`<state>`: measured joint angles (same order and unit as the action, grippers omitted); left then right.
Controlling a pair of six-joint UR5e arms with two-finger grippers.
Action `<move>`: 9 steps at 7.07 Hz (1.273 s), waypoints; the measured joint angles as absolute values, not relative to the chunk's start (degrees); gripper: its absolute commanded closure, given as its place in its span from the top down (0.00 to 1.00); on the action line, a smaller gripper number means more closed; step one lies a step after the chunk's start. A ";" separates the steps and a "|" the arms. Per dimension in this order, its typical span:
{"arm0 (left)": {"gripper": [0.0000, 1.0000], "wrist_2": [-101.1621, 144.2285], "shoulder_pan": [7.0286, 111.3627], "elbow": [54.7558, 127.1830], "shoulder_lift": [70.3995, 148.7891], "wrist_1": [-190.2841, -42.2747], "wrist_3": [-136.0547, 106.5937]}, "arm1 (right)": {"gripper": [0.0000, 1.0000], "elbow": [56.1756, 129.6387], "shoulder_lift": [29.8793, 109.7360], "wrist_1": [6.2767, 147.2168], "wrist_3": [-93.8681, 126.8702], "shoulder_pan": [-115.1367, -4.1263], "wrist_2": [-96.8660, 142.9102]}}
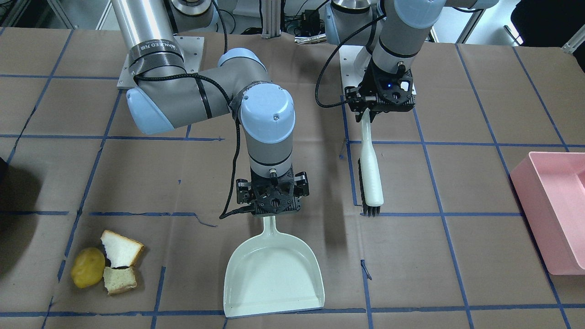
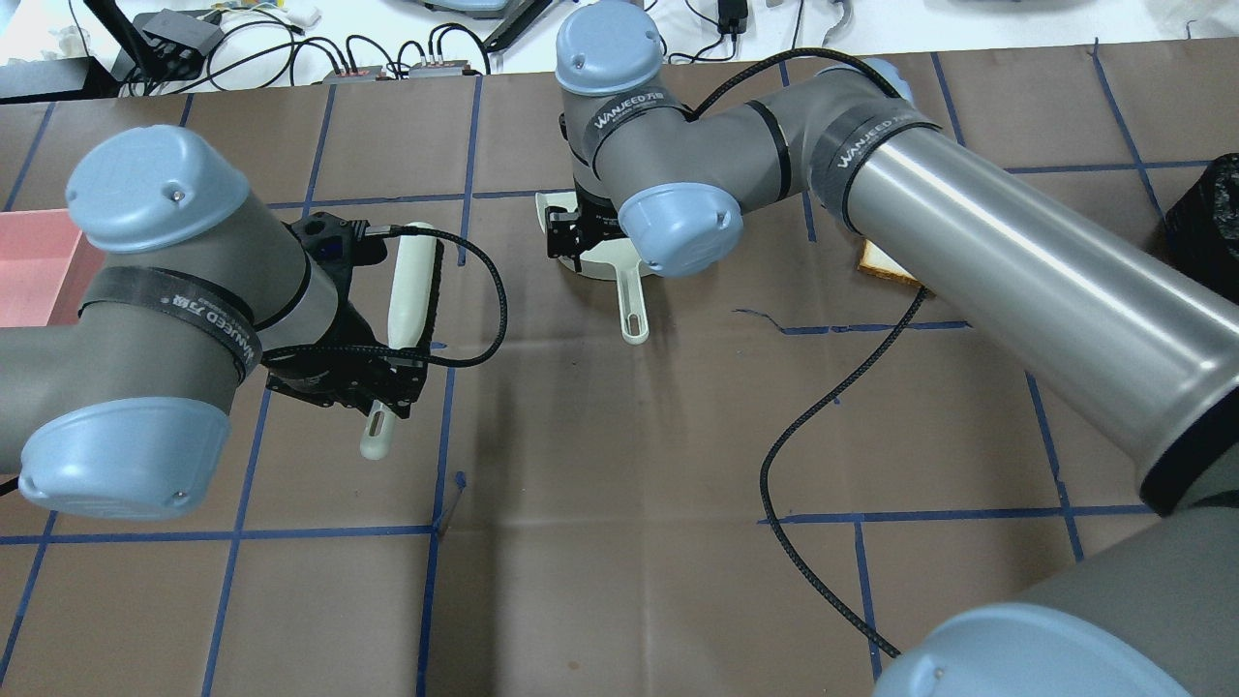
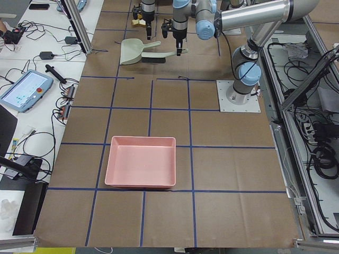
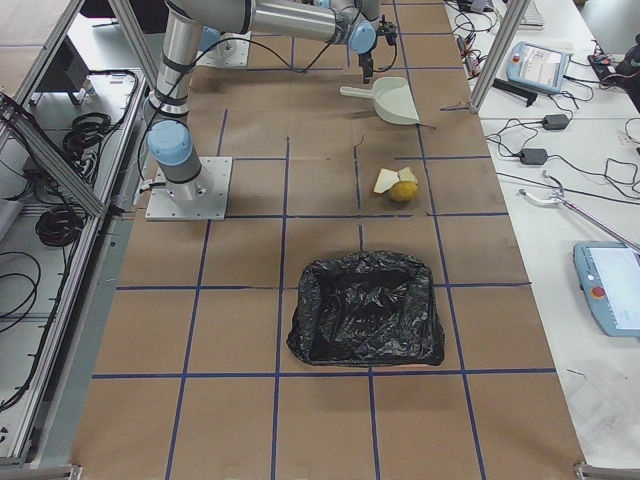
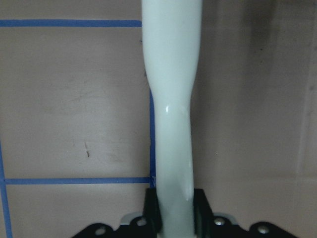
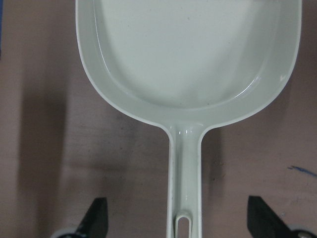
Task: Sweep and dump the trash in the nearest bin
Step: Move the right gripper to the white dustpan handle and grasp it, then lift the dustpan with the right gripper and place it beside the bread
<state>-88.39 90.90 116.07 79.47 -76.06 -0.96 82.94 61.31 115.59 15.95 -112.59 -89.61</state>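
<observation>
While the left gripper [image 5: 176, 213] is clamped on the brush [image 1: 371, 173] handle, the right gripper [image 6: 179, 218] hangs wide open well above the dustpan [image 1: 274, 278] handle, holding nothing. It should go down to the handle next, then close. The trash [image 1: 107, 267] lies on the worktop [image 1: 457, 274], well apart from the dustpan.

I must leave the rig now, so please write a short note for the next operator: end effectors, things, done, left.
Left end effector: shut on brush handle.
Right end effector: open, above dustpan handle, not gripping.
Trash: unswept pile on table, nearer black bin than pink bin.
Done: brush grasped. Left: grasp dustpan, sweep, dump.
</observation>
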 measured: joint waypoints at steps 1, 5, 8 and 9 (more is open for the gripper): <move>0.00 -88.43 90.88 116.09 79.51 -76.40 -0.66 | 1.00 83.38 60.94 115.75 15.76 -112.60 -89.72; 0.00 -88.51 90.85 115.79 79.63 -78.15 -0.58 | 1.00 84.73 56.86 120.32 15.69 -112.56 -90.78; 0.00 -88.51 90.80 115.67 79.97 -78.64 -0.61 | 1.00 85.11 55.81 120.69 16.44 -112.54 -90.99; 0.00 -88.51 90.79 115.65 80.11 -78.66 -0.61 | 0.98 85.25 55.92 120.43 17.25 -112.49 -90.91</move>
